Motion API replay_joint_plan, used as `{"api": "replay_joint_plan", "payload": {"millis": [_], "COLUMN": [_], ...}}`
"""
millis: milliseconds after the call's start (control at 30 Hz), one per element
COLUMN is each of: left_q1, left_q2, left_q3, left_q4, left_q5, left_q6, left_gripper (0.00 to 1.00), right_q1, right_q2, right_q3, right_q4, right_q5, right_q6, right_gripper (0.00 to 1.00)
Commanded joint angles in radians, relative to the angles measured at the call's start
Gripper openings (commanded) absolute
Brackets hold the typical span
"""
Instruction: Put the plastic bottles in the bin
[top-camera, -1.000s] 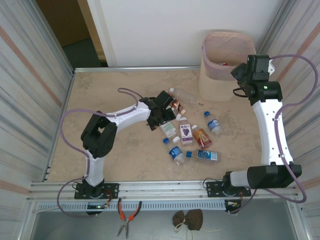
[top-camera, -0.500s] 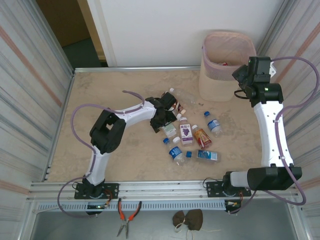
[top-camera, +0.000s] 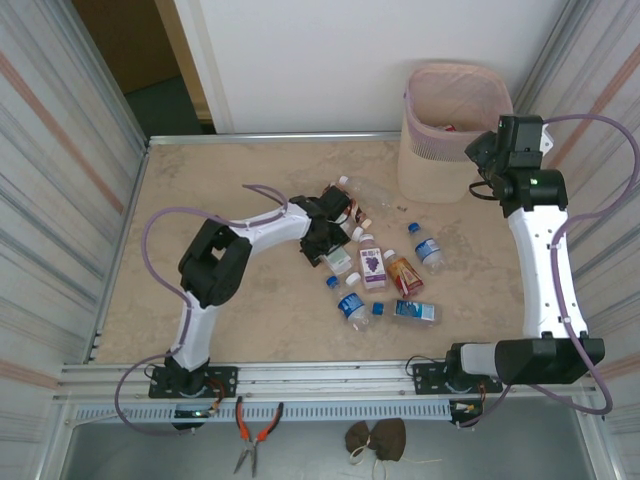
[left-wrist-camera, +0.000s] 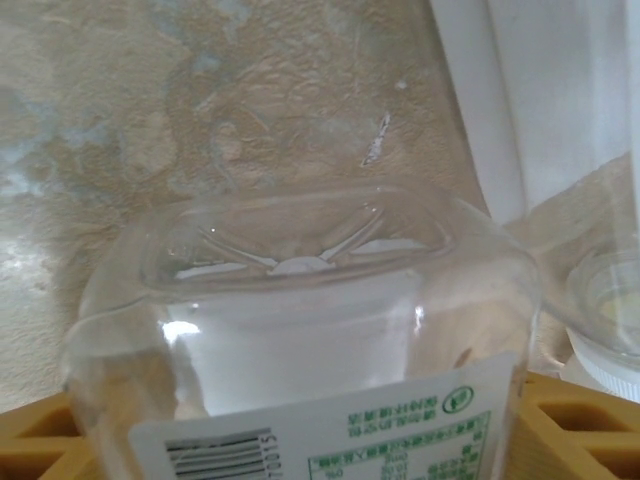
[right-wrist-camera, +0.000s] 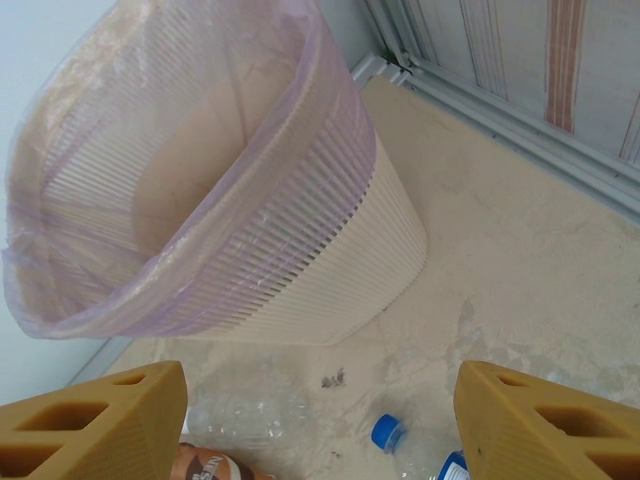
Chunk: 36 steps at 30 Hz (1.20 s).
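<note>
Top external: shows the left gripper (top-camera: 326, 228) down at the far-left edge of a cluster of 8 or so bottles (top-camera: 372, 268) lying mid-table, well apart from the bin (top-camera: 432, 160) at the far right corner. Places the right gripper (top-camera: 480, 152) just beside the bin's near-right wall. Risks a clash there if the 2 arms both head for the rim.

Left wrist: finds 1 clear bottle (left-wrist-camera: 300, 330) with a white label lying between the yellow fingers (left-wrist-camera: 40, 445), set about a bottle's width apart. Cannot tell whether the pads press it or merely flank it. Could squirt out on lifting, being smooth and rounded, or drag the pale cap-like neighbour (left-wrist-camera: 612, 320) just beside it.

Right wrist: looks past widely parted, empty fingers (right-wrist-camera: 100, 420) to the bin, bag (right-wrist-camera: 60, 270) folded over its rim. Also catches a blue-capped bottle and a see-through bottle (right-wrist-camera: 250, 412) on the table (right-wrist-camera: 500, 260) near its foot. May knock the bin over if a bottle strikes the rim instead of dropping inside.
</note>
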Motion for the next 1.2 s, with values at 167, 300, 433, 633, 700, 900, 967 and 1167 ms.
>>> {"api": "replay_joint_plan", "payload": {"millis": [167,300,433,633,700,900,967,1167], "left_q1": [0.011,0.011,0.021,0.039,0.055,0.148,0.176,0.194], "left_q2": [-0.192,-0.290,-0.406,-0.589,-0.650,-0.805,-0.836,-0.914], "left_q3": [-0.057,-0.114,-0.204,-0.338,-0.387,-0.534,-0.540,-0.506], "left_q4": [0.039,0.120,0.293,0.532,0.609,0.891,0.929,0.936], "left_q5": [-0.066,-0.096,-0.081,-0.036,0.002,0.290,0.379,0.584], "left_q6": [0.033,0.112,0.269,0.528,0.593,0.728,0.765,0.929], "left_gripper": [0.63,0.61,0.58,0.52,0.51,0.53,0.53,0.53], "right_q1": [-0.008,-0.009,-0.009,-0.011,-0.009,0.029,0.060,0.189], "right_q2": [-0.067,-0.119,-0.176,-0.231,-0.243,-0.269,-0.278,-0.291], "right_q3": [-0.017,-0.090,-0.182,-0.311,-0.344,-0.425,-0.434,-0.452], "right_q4": [0.031,0.151,0.295,0.499,0.572,0.726,0.741,0.794], "right_q5": [-0.020,-0.173,-0.378,-0.644,-0.756,-0.947,-0.975,-1.034], "right_q6": [-0.067,-0.150,-0.222,-0.247,-0.261,-0.316,-0.363,-0.474], "right_gripper": [0.70,0.71,0.73,0.74,0.76,0.78,0.79,0.82]}}
